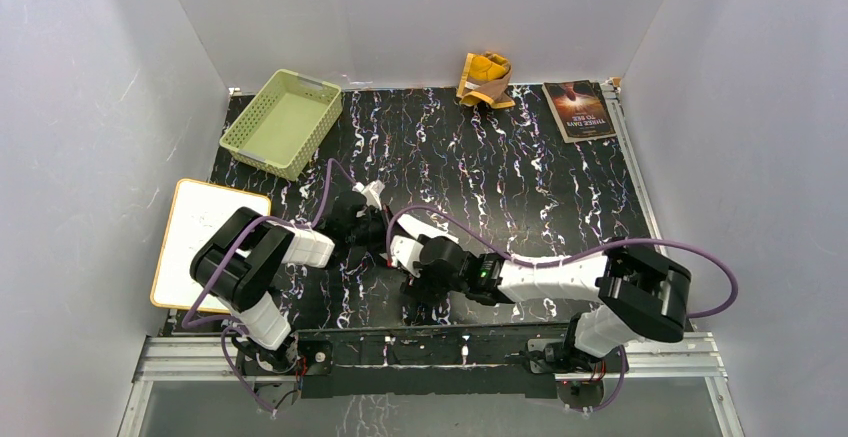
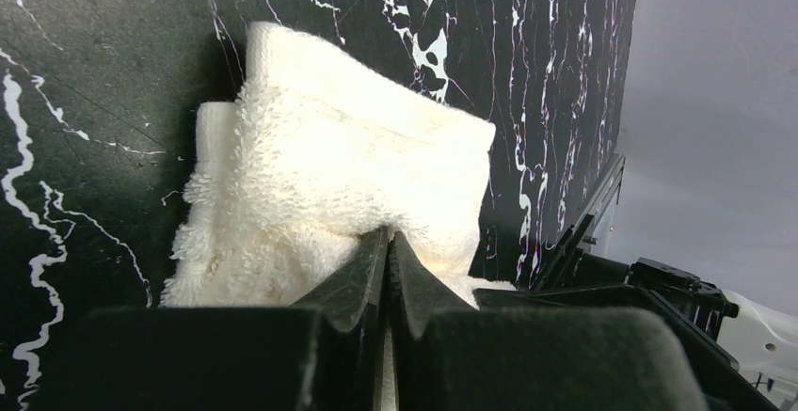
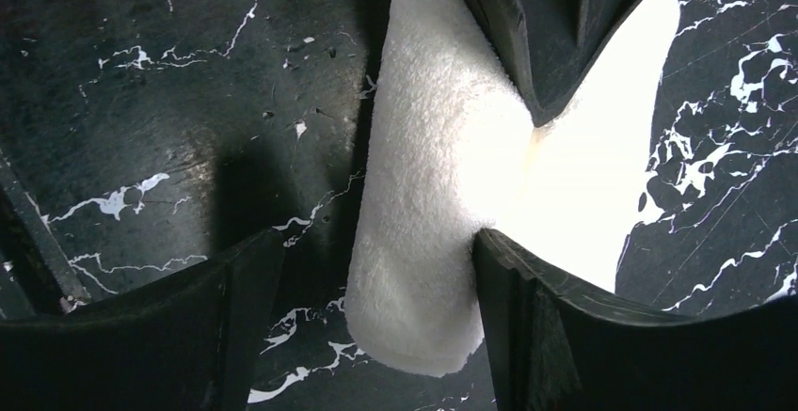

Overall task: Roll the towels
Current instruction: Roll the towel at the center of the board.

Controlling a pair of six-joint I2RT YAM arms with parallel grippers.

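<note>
As the left gripper (image 2: 388, 242), nearer than the basket (image 1: 258, 154) and to its right, pinches the bundled white towel (image 2: 329, 166) with jaws closed, the right gripper (image 3: 376, 242) stands wide astride the towel's edge; the yellow towel (image 1: 487, 79) lies crumpled well right of the basket.

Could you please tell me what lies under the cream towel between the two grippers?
Around the cream towel only the black marbled table shows; whatever lies beneath the cloth itself is covered.
</note>
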